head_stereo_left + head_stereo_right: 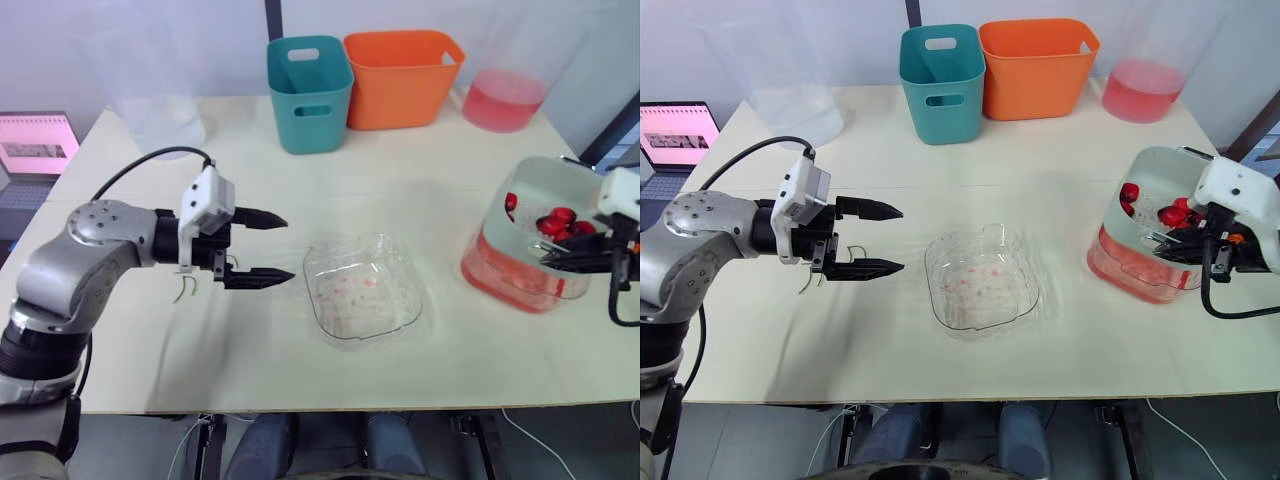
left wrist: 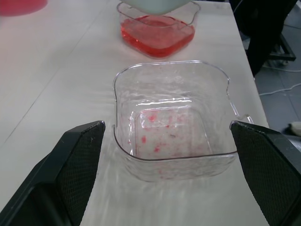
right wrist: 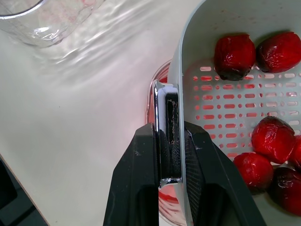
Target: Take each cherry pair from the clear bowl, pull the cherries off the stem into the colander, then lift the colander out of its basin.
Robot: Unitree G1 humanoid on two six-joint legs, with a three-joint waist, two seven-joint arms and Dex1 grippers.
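The clear bowl [image 1: 362, 288] sits mid-table with only red stains inside. My left gripper [image 1: 288, 248] hovers open just left of it, and the bowl shows between its fingers [image 2: 77, 162]. Green stems [image 1: 185, 288] lie on the table under that arm. At the right, the white colander [image 1: 548, 185] holds several red cherries [image 3: 233, 55] and is held above the clear basin [image 1: 505, 272] of red liquid. My right gripper [image 3: 171, 141] is shut on the colander's near rim.
A teal bin [image 1: 308, 92] and an orange bin [image 1: 402, 78] stand at the back. A clear tub of red liquid [image 1: 503, 100] is back right, a large clear container [image 1: 160, 115] back left. A laptop [image 1: 40, 145] lies beyond the left edge.
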